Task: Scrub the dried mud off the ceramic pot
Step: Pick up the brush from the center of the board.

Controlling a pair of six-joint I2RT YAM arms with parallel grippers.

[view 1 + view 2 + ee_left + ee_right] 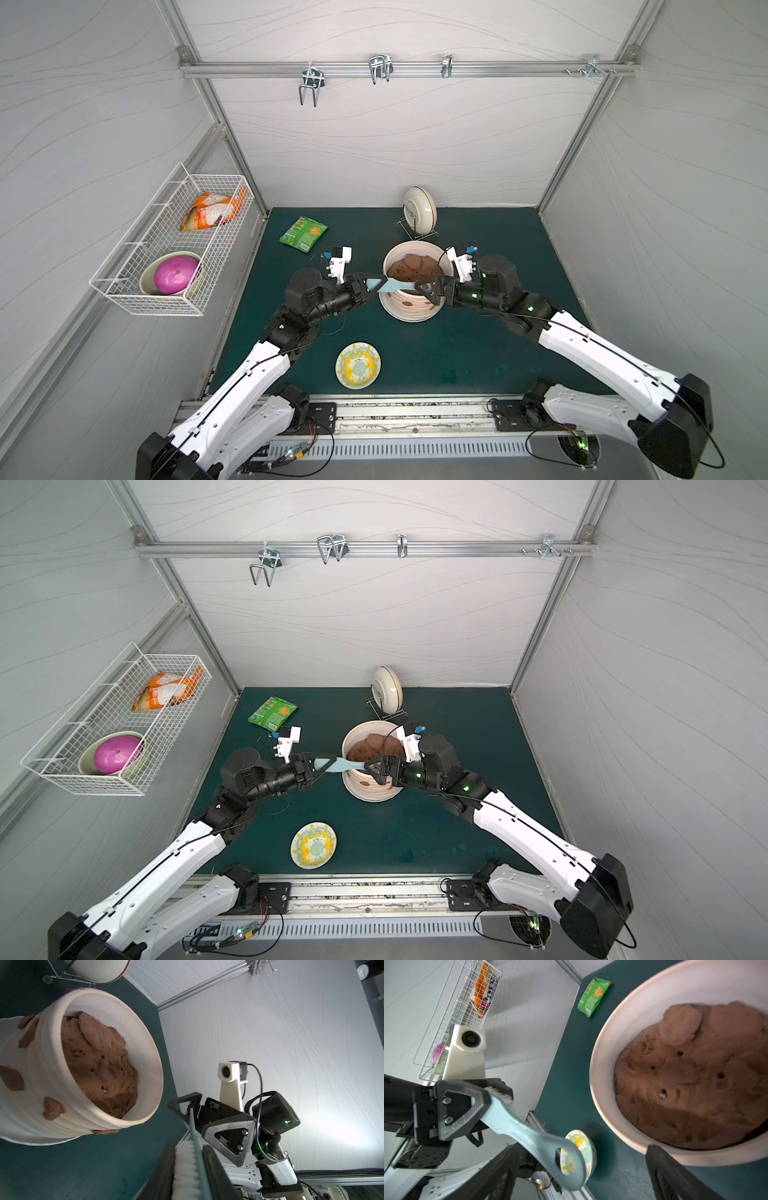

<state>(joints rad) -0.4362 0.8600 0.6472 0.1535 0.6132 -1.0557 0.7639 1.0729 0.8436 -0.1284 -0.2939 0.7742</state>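
The ceramic pot stands mid-table, cream with a ribbed wall. Dried mud sticks in small reddish-brown patches on its outer wall. A big brown lump fills its inside. My left gripper is shut on the bristle head of a pale blue brush, held level over the pot's near rim. My right gripper stands open, fingers wide on either side of the brush's looped handle end, not pressing it.
A yellow-patterned bowl lies near the front edge. A green snack bag lies at the back left, and a cream dish stands in a wire rack behind the pot. A wire basket on the left wall holds a bowl with a pink ball and an orange packet.
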